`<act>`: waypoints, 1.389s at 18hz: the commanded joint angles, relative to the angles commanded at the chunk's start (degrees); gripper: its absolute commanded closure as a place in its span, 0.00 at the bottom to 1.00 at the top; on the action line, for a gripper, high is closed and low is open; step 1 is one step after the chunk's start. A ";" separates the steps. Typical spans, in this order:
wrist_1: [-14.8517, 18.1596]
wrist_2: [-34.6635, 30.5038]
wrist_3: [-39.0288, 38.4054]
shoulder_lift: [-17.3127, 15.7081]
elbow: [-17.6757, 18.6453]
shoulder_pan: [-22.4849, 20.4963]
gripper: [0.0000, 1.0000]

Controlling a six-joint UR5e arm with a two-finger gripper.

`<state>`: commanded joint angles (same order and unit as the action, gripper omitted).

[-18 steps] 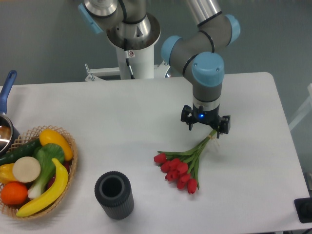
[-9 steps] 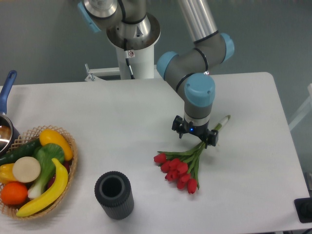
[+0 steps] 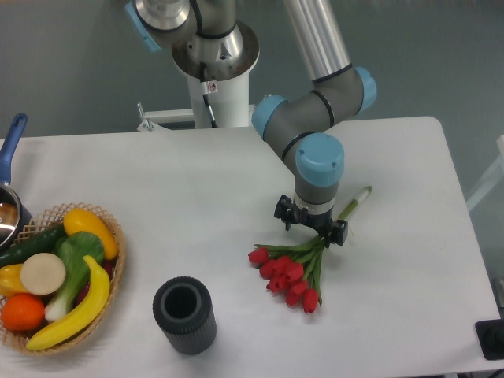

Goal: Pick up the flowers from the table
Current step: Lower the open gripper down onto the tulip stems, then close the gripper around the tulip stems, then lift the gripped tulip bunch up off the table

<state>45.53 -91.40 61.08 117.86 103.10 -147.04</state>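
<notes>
Nearest the front edge of the table (image 3: 197, 181), a little left of the middle, stands a dark ribbed cup (image 3: 184, 314), upright with its mouth open to the ceiling; to its left, at the near left corner, sits a woven basket (image 3: 118, 260) heaped with toy food: a long yellow banana (image 3: 75, 309), an orange (image 3: 22, 312), a leafy green vegetable (image 3: 72, 268) with a white stalk, a yellow pepper (image 3: 89, 230) and a dark green cucumber (image 3: 30, 246); beyond the basket, at the left edge, part of a pot (image 3: 9, 206) with a blue handle shows. Right of the cup and a bit farther back lie the flowers (image 3: 290, 277), flat on the white top, red buds fanned toward the near left, green stems running up and away to the right, the pale cut end poking out on the far side of the claw. Right over the bound part of the stems, just behind the buds, hangs the claw (image 3: 311, 230), pointing straight down; its two dark fingers stand spread on either side of the stems, a wide gap between them, and I cannot tell whether the tips touch the table or the stems; nothing is gripped. Above it rises the grey wrist with its blue caps, and the silver arm slopes up and back to the left; farther still, at the far edge of the table, stands the white pedestal (image 3: 224, 98) of the robot's base.
</notes>
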 joint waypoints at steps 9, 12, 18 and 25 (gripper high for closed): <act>-0.79 -0.35 0.27 -0.52 0.35 0.62 0.91; -0.62 -1.84 0.62 -1.92 0.26 0.35 1.00; -0.35 -5.45 0.97 -5.52 -0.44 -1.84 1.00; 7.72 -0.97 3.61 -7.03 -9.74 -6.50 0.97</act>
<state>53.25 -92.37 64.69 110.83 93.36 -153.55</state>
